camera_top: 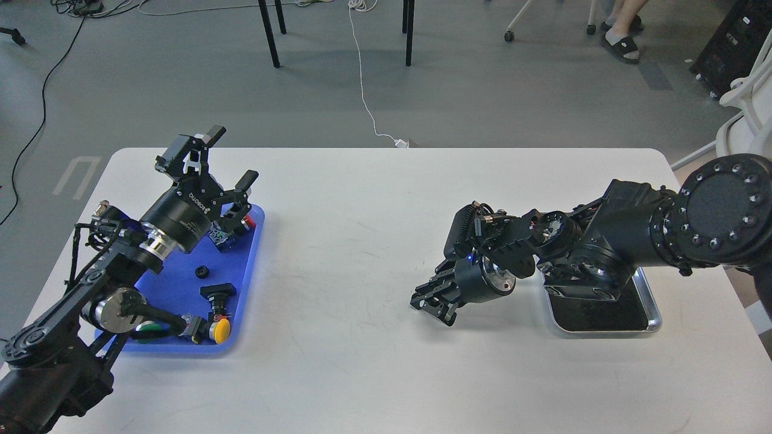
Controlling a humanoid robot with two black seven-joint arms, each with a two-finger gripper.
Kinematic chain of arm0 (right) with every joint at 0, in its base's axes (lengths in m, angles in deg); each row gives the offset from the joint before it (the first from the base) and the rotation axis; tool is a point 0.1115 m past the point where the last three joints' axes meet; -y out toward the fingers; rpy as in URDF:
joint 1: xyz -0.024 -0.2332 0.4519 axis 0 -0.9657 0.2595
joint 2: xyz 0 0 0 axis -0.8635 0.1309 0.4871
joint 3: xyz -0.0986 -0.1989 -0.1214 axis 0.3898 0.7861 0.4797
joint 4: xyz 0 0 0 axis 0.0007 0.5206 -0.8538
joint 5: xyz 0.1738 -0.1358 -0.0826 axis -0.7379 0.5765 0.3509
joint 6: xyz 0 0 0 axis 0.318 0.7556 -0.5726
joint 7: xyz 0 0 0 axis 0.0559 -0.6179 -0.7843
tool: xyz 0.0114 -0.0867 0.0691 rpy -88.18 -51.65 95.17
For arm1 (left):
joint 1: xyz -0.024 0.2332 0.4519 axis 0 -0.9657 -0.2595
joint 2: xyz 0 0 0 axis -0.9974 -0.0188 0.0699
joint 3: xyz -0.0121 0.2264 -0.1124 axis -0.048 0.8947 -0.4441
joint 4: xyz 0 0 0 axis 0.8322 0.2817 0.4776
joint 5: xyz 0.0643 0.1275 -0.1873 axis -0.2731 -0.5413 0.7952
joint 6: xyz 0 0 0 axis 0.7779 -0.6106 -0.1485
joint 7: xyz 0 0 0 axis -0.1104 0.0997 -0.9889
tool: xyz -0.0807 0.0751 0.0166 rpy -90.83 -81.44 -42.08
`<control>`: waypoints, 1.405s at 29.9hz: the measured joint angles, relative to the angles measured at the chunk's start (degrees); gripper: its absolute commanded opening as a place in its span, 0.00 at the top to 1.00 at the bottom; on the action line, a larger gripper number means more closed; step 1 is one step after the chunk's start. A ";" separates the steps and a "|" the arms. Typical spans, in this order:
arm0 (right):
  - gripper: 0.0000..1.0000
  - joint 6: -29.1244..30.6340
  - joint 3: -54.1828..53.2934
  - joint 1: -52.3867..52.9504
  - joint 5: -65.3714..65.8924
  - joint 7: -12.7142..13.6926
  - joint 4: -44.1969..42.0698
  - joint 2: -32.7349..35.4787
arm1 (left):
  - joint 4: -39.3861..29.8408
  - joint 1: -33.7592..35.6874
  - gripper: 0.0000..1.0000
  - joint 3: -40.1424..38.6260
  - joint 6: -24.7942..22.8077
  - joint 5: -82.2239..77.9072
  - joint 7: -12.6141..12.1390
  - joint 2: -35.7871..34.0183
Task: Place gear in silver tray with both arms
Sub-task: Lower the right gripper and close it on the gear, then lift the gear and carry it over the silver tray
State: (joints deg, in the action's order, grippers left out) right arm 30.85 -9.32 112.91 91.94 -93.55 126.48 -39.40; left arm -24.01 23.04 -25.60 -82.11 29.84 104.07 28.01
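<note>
My right gripper (429, 303) hangs low over the middle of the white table, left of the silver tray (655, 314). Its dark fingers are pressed together. The small black gear seen in its fingertips a moment ago barely shows between them. The silver tray lies at the right, its dark bottom partly covered by my right arm (603, 253). My left gripper (224, 158) is open and empty, raised above the far end of the blue tray (248, 283).
The blue tray holds a small black ring-shaped part (201, 272), a black button (218, 292), a yellow-capped button (222, 329), and red and green parts. Chair legs and a white cable are on the floor beyond the table's far edge.
</note>
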 measured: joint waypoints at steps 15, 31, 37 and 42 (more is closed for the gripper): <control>0.82 0.00 -0.24 6.57 0.13 0.00 1.89 0.00 | 0.02 0.00 0.02 0.05 0.00 0.00 0.00 0.08; 0.82 0.09 4.00 9.38 1.69 0.00 5.16 22.32 | -0.21 0.10 0.02 0.15 0.00 0.00 -0.09 0.30; 0.82 0.25 7.20 3.27 3.50 0.00 -1.19 26.86 | -0.25 0.10 0.02 0.24 0.00 -0.08 -0.12 0.43; 0.81 0.31 7.27 -0.38 3.38 0.01 -5.05 27.10 | -0.34 0.10 0.02 0.24 0.00 -0.01 -0.12 0.18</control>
State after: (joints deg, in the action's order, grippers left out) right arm 31.16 -2.05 112.53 95.32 -93.54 121.42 -12.30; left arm -24.34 23.15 -25.36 -82.11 29.83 103.95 28.18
